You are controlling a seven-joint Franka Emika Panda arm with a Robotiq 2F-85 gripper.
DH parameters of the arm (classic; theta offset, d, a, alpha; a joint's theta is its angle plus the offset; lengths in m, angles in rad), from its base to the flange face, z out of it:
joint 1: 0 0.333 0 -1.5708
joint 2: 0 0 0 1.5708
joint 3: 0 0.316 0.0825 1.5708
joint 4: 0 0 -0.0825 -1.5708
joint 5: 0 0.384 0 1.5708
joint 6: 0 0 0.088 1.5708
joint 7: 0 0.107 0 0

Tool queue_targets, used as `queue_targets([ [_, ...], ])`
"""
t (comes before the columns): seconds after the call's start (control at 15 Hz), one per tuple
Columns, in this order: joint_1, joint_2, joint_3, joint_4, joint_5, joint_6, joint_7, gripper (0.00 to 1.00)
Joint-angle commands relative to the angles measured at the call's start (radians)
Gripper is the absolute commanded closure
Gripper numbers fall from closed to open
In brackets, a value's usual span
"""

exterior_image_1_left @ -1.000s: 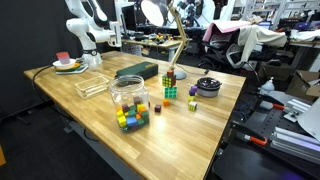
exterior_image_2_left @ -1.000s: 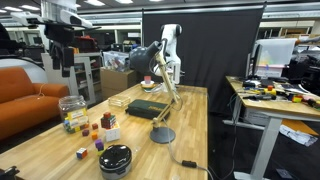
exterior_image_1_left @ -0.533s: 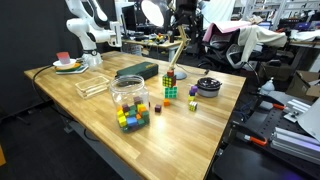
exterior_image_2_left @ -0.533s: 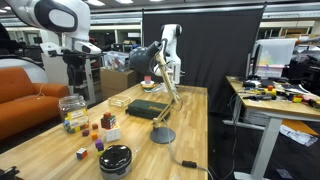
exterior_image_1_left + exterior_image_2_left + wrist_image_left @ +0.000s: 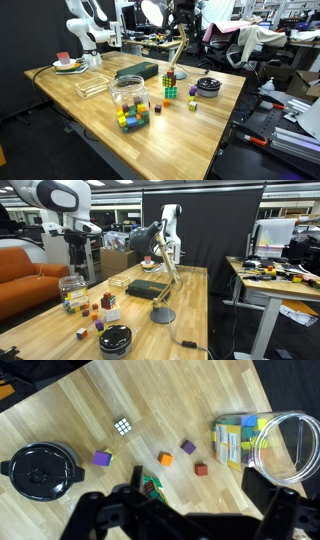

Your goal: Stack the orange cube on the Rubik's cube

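In the wrist view the orange cube [image 5: 165,458] lies on the wooden table [image 5: 90,405], a little beyond the Rubik's cube [image 5: 151,484]. The Rubik's cube shows green and red squares and is partly hidden behind my gripper's dark body. My gripper [image 5: 205,512] is open and empty, high above the table, with its fingers spread wide along the bottom of the picture. The arm shows in both exterior views, with the gripper [image 5: 183,24] [image 5: 74,246] well above the blocks.
A black round container [image 5: 40,470], two purple blocks [image 5: 102,458] [image 5: 188,447], a dark red block [image 5: 201,469], a small black-and-white gridded cube [image 5: 123,426] and a clear jar [image 5: 290,445] with coloured blocks lie around. A wooden lamp [image 5: 176,55] stands close by.
Over the last second the arm has swung in above the blocks in both exterior views. Since half a second ago it has hardly moved. The blocks have not moved.
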Motion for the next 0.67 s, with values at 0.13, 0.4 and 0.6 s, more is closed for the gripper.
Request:
queue_targets([
  [0.13,0.027,0.052,0.023,0.005,0.015,0.101,0.037,0.00],
  [0.4,0.070,0.135,0.060,0.006,-0.114,0.148,0.158,0.00],
  [0.6,0.094,0.197,0.055,0.012,-0.187,0.185,0.241,0.00],
])
